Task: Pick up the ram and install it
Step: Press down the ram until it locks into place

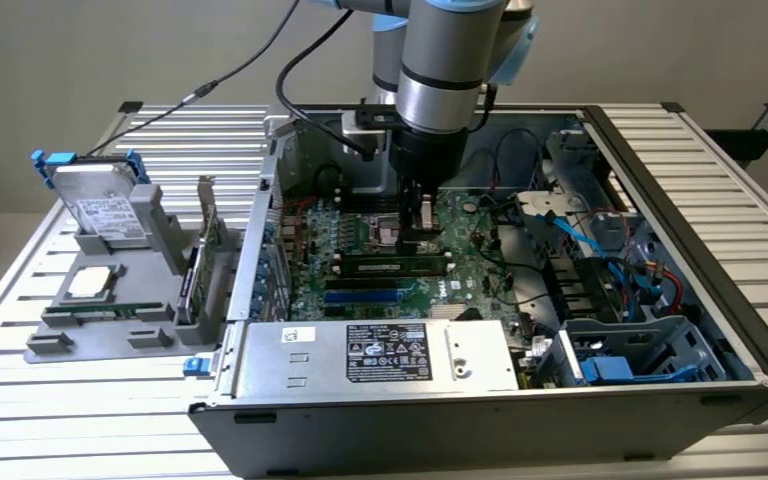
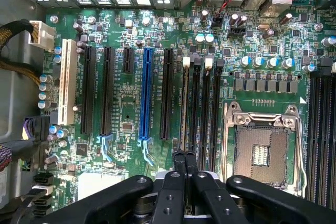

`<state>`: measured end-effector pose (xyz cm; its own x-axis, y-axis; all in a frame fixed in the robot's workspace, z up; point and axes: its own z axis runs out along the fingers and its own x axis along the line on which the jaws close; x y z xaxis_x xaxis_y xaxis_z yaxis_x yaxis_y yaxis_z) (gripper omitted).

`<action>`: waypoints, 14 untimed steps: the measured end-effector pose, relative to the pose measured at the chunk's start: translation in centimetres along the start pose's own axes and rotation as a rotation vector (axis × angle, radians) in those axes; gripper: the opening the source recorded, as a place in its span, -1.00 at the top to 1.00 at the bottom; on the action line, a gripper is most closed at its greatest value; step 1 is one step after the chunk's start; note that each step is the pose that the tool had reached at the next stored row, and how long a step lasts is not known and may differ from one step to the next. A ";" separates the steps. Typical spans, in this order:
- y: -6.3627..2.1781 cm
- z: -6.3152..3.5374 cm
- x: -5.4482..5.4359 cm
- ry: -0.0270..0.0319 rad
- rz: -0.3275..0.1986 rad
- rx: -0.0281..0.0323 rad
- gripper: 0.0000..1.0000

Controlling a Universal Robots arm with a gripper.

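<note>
Hanging low over the motherboard [image 1: 357,228] inside the open computer case [image 1: 491,425], the gripper [image 1: 424,232] is being shown with its fingers [image 2: 179,162] pressed together, and nothing is being pinched between them. The ram [image 1: 391,266] is being shown inside the case, standing on edge in a black memory slot and running across the exterior view, just in front of the fingertips. In the wrist view, the gripper [image 2: 185,157] is being seen above one end of the row of memory slots, where the ram [image 2: 185,108] is being presented edge-on as a thin pale line. Whether the fingertips are touching it cannot be told. The processor socket [image 2: 261,153] is being shown just beside these slots, with a blue slot [image 2: 146,93] on their other side. Outside the case, at the exterior view's left, a hard drive [image 1: 97,205] is being held upright in a grey fixture [image 1: 97,335].
</note>
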<state>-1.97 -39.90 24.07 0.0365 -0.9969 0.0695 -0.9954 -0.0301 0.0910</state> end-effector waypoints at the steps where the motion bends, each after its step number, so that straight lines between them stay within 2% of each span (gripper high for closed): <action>1: -0.04 -0.01 0.1 0.0003 0.000 -0.0001 0.80; 4: -0.59 -0.04 0.2 -0.0001 0.000 0.0000 0.80; 11: -2.65 -0.20 0.5 -0.0006 0.000 -0.0001 0.80; 14: -2.82 -0.21 0.5 -0.0007 0.000 0.0000 0.80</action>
<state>0.88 -40.31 24.05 0.0365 -0.9970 0.0689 -0.9954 -0.0302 0.0910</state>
